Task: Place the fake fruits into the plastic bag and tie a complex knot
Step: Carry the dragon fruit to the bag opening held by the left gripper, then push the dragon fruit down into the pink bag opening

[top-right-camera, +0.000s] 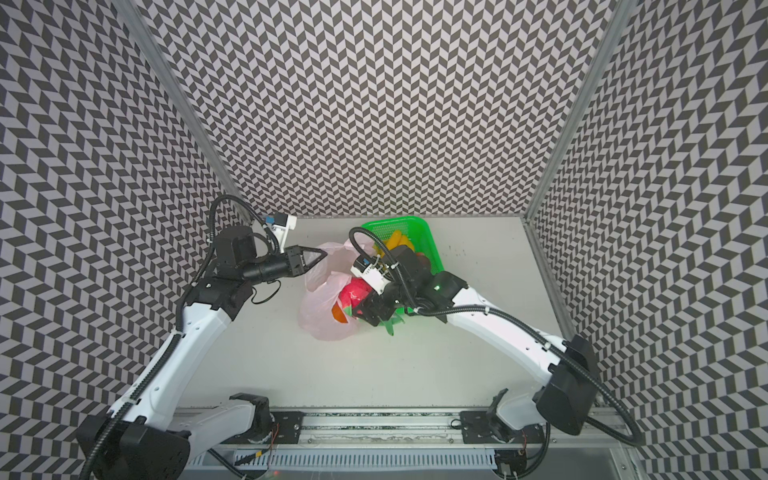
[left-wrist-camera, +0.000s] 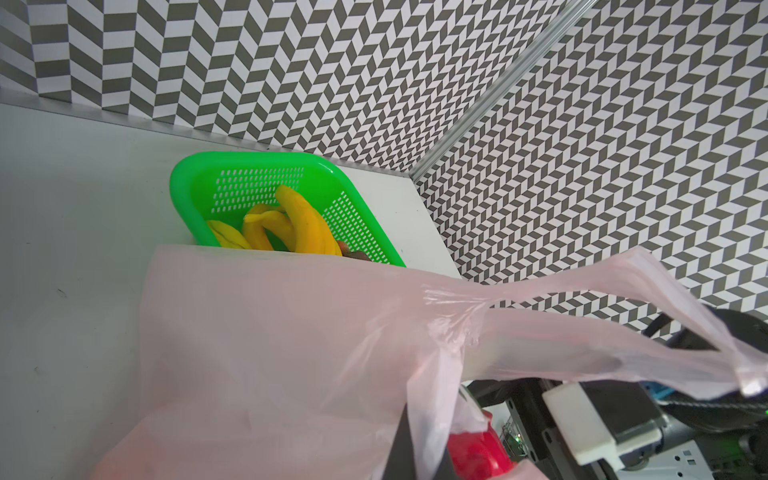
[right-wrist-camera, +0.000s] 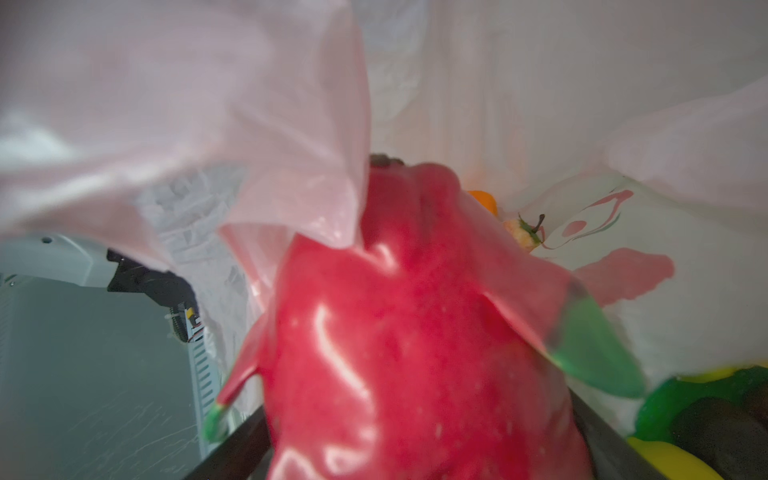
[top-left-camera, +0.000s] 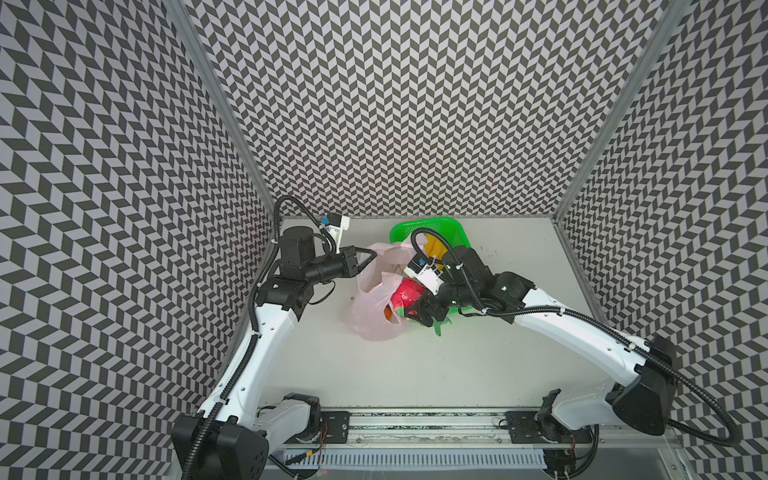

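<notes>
The dragon fruit (top-left-camera: 405, 292), in the mouth of the plastic bag (top-left-camera: 370, 318) beside the green basket (top-left-camera: 417, 223) and clamped in the right gripper (top-left-camera: 412, 309), may catch the film draped over it and roll out on release, since only the left gripper (top-left-camera: 368, 254), closed on one handle, holds that mouth open.

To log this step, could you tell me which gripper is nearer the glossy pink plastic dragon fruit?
Right. The right gripper clasps the dragon fruit at the mouth of the thin pale-pink plastic bag; the left gripper is apart from it, shut on the bag's handle.
</notes>
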Controlling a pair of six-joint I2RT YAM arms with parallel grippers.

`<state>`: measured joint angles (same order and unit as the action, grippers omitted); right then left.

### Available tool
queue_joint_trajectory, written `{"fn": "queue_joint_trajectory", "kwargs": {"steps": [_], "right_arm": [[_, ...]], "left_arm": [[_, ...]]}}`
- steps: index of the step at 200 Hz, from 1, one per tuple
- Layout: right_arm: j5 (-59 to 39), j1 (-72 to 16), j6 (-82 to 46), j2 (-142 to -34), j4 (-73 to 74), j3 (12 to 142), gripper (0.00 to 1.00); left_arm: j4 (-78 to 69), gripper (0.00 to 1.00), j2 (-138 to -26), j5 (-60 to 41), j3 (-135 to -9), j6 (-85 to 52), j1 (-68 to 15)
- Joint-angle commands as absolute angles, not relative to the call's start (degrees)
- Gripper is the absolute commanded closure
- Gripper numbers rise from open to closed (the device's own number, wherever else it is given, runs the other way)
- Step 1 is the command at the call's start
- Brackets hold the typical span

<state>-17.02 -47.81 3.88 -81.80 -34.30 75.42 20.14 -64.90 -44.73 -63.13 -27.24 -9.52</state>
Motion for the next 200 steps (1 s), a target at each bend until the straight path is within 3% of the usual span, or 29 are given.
{"fn": "queue_joint_trajectory", "kwargs": {"steps": [1,54,153,200], "right_arm": [[-13.9,-47.1,4.9,-77.9,-31.1,80.3,0.56],[-14.4,-42.4,1.9,-77.2,-31.8,84.7,0.56],[-30.6,-42.4,-7.2,-78.1,-14.6,82.6,0.57],[-33.1,-43.0,-11.8,-77.2,-1.8,76.7,0.57]], "left_arm": [[19.8,1.00,-63.8,-46.0,-64.0,-24.7,-9.9],[19.8,1.00,-63.0,-46.4,-63.5,-23.2,-10.2],[18.2,1.00,-63.0,-46.0,-63.4,-23.4,-11.5],[16.5,1.00,-62.9,-45.5,-62.9,-25.3,-11.9]]}}
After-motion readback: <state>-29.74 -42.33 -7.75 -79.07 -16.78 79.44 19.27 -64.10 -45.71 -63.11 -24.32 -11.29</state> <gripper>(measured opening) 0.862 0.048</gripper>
